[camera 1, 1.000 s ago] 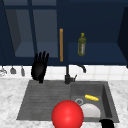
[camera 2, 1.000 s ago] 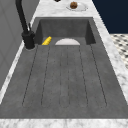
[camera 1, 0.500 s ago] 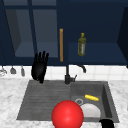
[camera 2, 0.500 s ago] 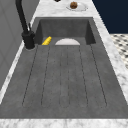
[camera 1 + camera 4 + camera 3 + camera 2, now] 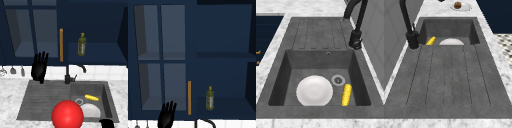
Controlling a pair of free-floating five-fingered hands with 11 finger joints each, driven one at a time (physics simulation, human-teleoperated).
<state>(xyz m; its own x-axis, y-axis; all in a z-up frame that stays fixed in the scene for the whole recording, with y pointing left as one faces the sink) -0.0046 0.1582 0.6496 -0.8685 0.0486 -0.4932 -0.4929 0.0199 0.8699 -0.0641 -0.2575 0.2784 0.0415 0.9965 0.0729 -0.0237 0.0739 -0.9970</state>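
Dark blue wall cabinet (image 5: 223,50) over a marble surface (image 5: 10,100); grey sink (image 5: 288,65) set in it. You've got a red ball (image 5: 67,115) at the front edge, a white plate (image 5: 314,90) in the basin, corn cob (image 5: 346,94) just beside it by the drain. Bottle (image 5: 81,45) on the cabinet shelf, label unreadable. Left hand (image 5: 39,68) hangs above the drainboard's back left corner, fingers straight up, holding nothing. Right hand (image 5: 107,123) at the bottom edge, fingers can't tell.

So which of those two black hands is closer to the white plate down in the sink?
The right hand. It sits at the sink's front edge, just right of the white plate. The left hand hovers, fingers straight up, above the draining board's far left corner, well away from it.
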